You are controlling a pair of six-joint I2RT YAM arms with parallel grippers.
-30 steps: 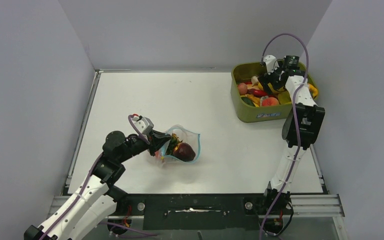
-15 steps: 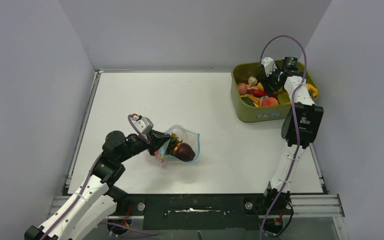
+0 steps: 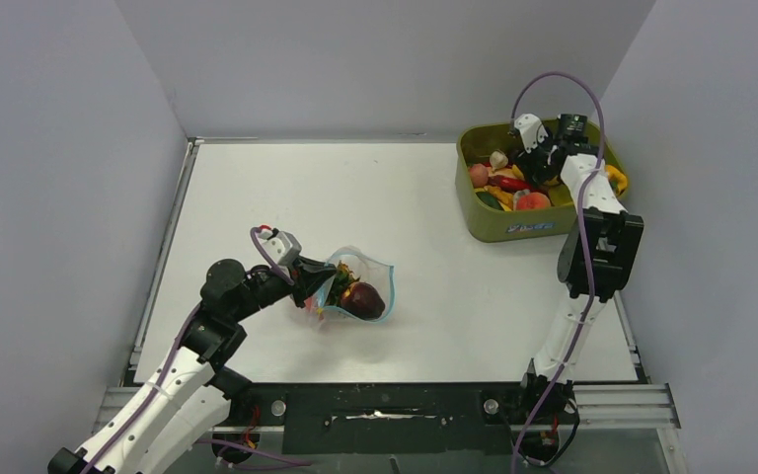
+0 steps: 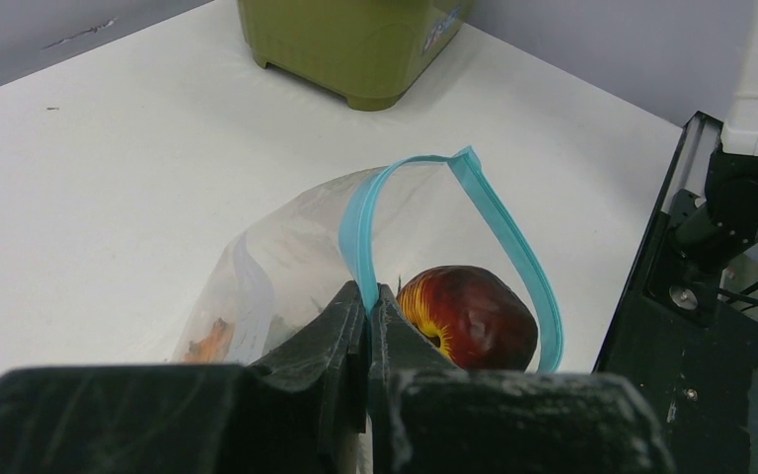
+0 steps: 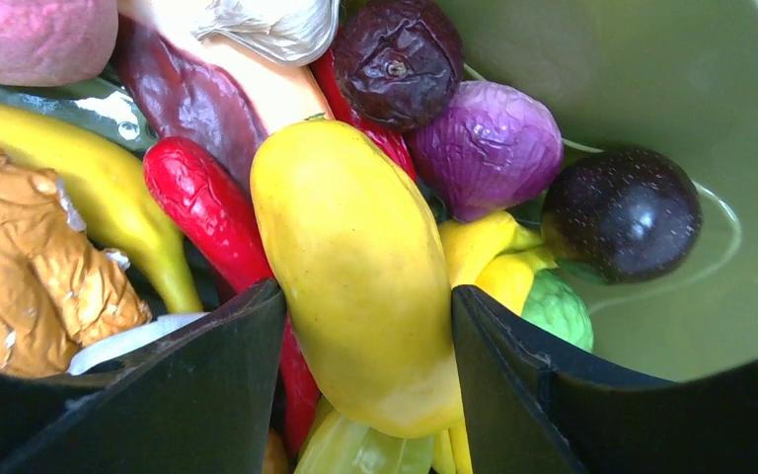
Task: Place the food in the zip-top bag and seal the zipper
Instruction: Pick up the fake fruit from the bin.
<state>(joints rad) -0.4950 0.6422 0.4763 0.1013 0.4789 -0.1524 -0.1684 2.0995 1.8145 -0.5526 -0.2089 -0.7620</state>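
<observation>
The clear zip-top bag (image 3: 360,286) lies mid-table with its mouth propped open, and the teal zipper (image 4: 513,247) loops around the opening. My left gripper (image 4: 368,296) is shut on the zipper edge at the bag's left side (image 3: 308,286). Inside the bag sit a dark maroon piece (image 4: 469,316) and some orange and green food behind the plastic. My right gripper (image 3: 538,163) is down in the olive tub (image 3: 513,225). Its fingers press both sides of a large yellow piece (image 5: 355,237), which fills the gap between them.
The tub (image 5: 651,89) holds several more toy foods: a red chili (image 5: 207,217), a purple onion (image 5: 489,148), a dark round fruit (image 5: 622,212) and a garlic bulb (image 5: 266,25). A black rail (image 3: 385,405) runs along the near table edge. Grey walls enclose three sides.
My right gripper has closed from wide open onto the yellow piece, and its wrist shifted slightly toward the front left of the tub. The left arm and bag have not moved.
</observation>
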